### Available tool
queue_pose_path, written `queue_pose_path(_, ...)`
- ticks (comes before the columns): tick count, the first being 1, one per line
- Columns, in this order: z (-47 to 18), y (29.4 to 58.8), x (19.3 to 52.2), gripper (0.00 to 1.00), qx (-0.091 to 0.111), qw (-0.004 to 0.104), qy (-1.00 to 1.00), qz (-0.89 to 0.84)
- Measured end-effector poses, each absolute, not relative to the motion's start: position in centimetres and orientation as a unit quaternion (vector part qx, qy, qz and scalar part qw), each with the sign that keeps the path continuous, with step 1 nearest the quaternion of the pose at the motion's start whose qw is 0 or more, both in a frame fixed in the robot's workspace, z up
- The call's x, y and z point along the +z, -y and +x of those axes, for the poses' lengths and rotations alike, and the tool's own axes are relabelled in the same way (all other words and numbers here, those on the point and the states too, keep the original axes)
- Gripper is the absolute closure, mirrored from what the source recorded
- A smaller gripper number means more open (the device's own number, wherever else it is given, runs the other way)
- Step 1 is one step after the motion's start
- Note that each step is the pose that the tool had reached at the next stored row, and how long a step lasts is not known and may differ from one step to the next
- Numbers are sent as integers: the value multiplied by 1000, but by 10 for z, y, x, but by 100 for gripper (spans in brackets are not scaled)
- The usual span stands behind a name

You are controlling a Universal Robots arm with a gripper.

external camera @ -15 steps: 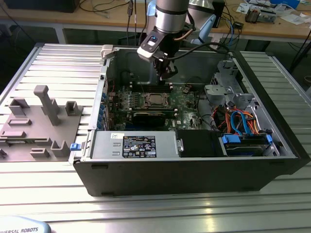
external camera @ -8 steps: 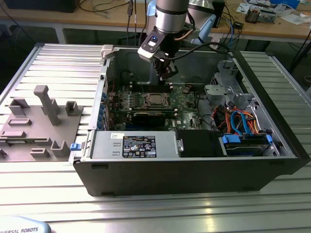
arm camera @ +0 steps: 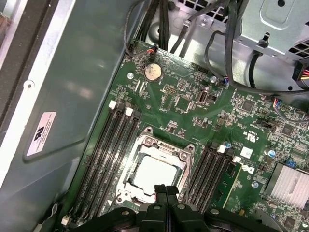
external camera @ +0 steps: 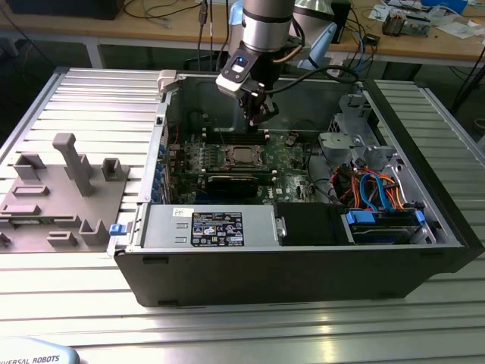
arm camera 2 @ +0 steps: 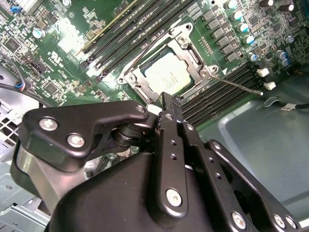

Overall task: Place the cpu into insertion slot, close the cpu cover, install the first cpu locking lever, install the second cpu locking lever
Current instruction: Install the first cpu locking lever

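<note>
The cpu sits in the insertion slot, with the cpu cover down around it. The gripper, fingers together and empty, hovers at the slot's 12 o'clock in the exterior view. A thin locking lever looks unlatched, so levering seems the step in hand, and it calls for a precise push. A white label marks the case wall.
</note>
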State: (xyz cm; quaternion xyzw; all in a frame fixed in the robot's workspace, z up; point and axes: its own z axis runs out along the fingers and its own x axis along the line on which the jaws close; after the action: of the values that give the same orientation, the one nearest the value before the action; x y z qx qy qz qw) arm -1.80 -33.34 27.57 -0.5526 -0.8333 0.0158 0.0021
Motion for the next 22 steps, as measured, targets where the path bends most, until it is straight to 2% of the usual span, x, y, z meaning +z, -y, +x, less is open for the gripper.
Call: queue_pose_path(22,-18,333,276,89,16,2,847,-531)
